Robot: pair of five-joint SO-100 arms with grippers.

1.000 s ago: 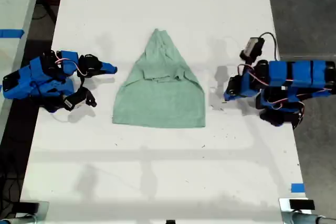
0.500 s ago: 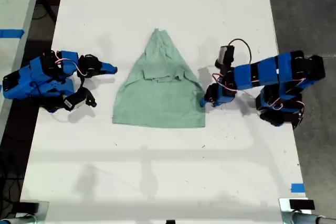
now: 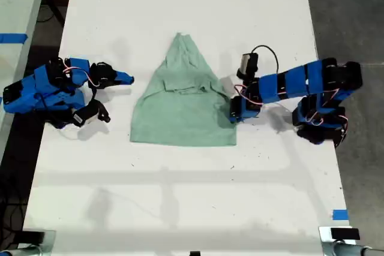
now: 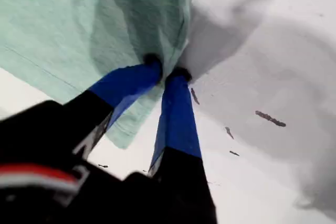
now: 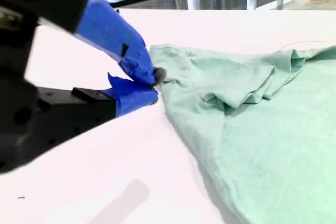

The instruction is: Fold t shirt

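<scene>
The pale mint-green t shirt (image 3: 183, 112) lies flat in the middle of the white table (image 3: 180, 196), narrow end toward the far side, wide hem nearer the camera. My first gripper (image 3: 233, 111) reaches in from the exterior view's right and is at the shirt's edge on that side. In the first wrist view its blue fingers (image 4: 176, 114) pinch the raised cloth edge (image 4: 63, 24) at my first gripper (image 4: 165, 69). My second gripper (image 3: 127, 78) rests on the exterior view's left, apart from the shirt. In the second wrist view my second gripper (image 5: 153, 85) is shut and empty, beside the cloth (image 5: 252, 129).
Blue tape (image 3: 339, 214) marks the table's near corner on the exterior view's right. A second table with blue tape (image 3: 12, 38) stands on the exterior view's left. Dark floor (image 3: 354, 16) borders the table. Small dark specks (image 4: 270, 118) lie near the first gripper.
The first arm has stretched toward the exterior view's left and closed on the shirt's edge, nudging the nearby hem corner slightly. The second arm has not moved.
</scene>
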